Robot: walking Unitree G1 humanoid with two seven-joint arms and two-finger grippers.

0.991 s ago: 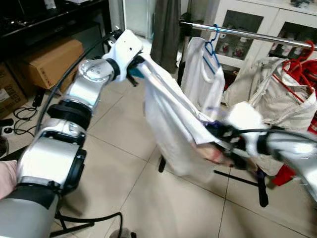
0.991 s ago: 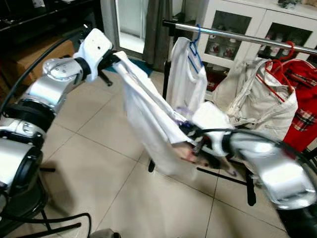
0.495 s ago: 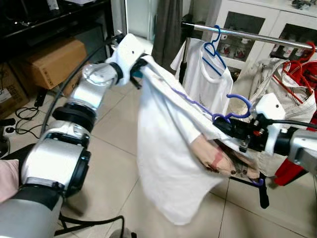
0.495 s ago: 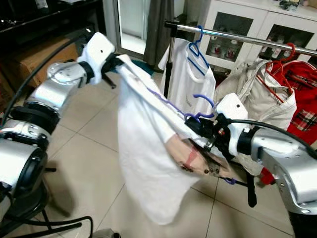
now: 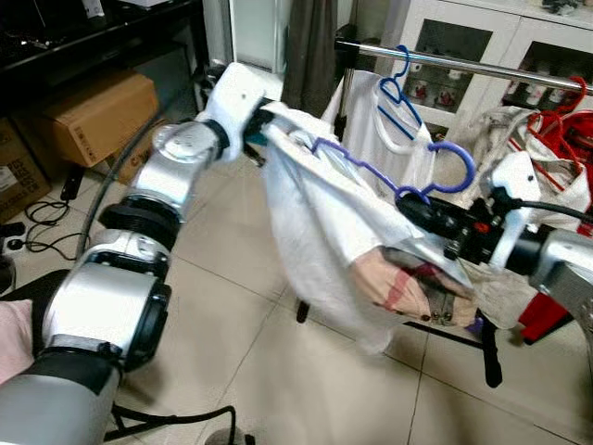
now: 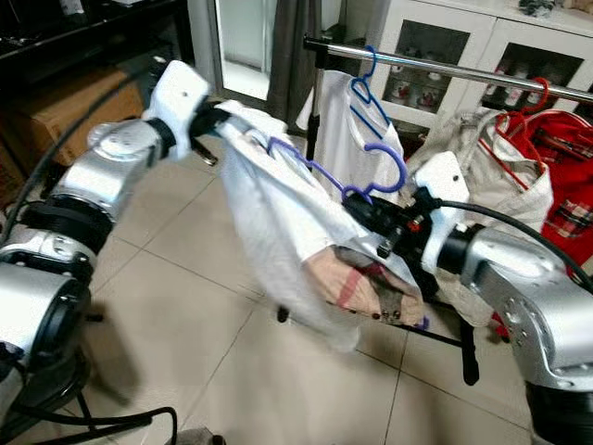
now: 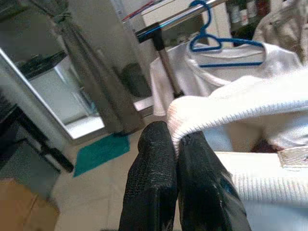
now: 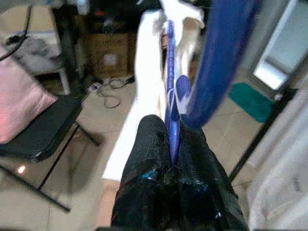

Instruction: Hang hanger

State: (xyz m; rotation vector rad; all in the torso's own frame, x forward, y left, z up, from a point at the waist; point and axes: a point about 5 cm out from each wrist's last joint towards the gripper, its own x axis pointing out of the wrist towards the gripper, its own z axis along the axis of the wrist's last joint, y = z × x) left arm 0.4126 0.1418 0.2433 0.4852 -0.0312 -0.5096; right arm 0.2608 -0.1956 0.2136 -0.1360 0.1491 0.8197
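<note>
Currently purple hanger [image 5: 389, 181] carries a white garment [image 5: 320, 232]; right claw [image 8: 174, 144] grips hanger, left claw [image 7: 177, 144] pinches garment.

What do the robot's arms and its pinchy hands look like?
Both arms are shiny silver tubes with rounded joints and black rings between the sections. A white block sits at each wrist, and black cables loop along the outside. The left gripper and the right gripper each have two long black fingers with a rough, textured surface.
</note>
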